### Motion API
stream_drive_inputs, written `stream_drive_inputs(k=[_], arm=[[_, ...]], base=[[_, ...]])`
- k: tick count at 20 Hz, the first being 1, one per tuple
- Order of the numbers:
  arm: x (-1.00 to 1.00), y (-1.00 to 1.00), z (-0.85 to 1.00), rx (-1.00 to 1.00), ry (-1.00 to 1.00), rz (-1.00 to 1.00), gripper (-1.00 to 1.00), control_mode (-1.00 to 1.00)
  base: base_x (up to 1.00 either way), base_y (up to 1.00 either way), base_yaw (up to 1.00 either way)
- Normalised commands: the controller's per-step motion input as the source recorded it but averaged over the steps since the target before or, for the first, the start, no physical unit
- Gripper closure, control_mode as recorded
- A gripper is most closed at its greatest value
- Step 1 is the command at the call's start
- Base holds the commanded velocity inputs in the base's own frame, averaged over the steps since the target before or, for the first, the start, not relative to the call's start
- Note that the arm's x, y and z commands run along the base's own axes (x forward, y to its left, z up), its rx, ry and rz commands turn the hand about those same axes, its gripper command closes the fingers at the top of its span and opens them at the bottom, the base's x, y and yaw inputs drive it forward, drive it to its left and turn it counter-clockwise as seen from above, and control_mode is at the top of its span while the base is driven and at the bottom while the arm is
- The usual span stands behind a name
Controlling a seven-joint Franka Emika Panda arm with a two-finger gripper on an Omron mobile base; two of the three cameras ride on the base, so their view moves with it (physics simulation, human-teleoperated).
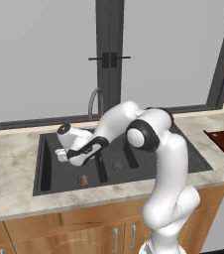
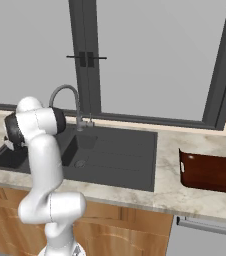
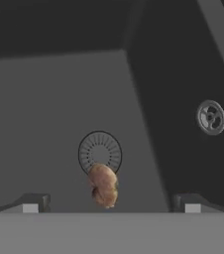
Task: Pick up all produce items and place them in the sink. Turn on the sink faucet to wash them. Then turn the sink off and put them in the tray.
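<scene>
Over the large basin: the pincer (image 3: 109,203) hangs above the basin floor, looking down into the sink (image 1: 44,163).
Pincer opening: wide; in the hand view the two dark fingertips (image 3: 32,202) stand far apart at the bottom corners with open space between them.
Pincer hold: nothing; neither fingertip touches anything that shows.
Produce item: a small roundish brownish-orange lump (image 3: 103,185) lies on the floor of the large basin, its upper edge overlapping the rim of the round drain (image 3: 99,151).
Produce item relative to pincer: in the hand view it sits between the two fingertips, roughly midway, clear of both and free of the pincer; it lies on the basin floor below them.
Same lump from the left base view: a small brownish spot (image 1: 83,180) near the front of the large basin, below and a little right of the white hand.
Second drain: a smaller round fitting (image 3: 211,117) shows on the darker basin surface to the right in the hand view, well apart from the lump.
Sink faucet: the grey gooseneck (image 2: 67,102) rises at the back rim of the sink, arching toward the basins.
Tray: the dark red-brown tray (image 2: 210,172) rests on the marble surface (image 2: 170,192) right of the sink, well apart from the pincer.
</scene>
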Motion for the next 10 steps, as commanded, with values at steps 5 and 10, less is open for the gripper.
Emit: stream_drive_inputs(k=[5,10], arm=[[-0.33,0.0,0.63,0.0,0.0,0.0,-1.0,-1.0],[-0.39,-0.07,0.55,0.0,0.0,0.0,-1.0,-1.0]], base=[[0.0,0.0,0.0],[0.0,0.0,0.0]])
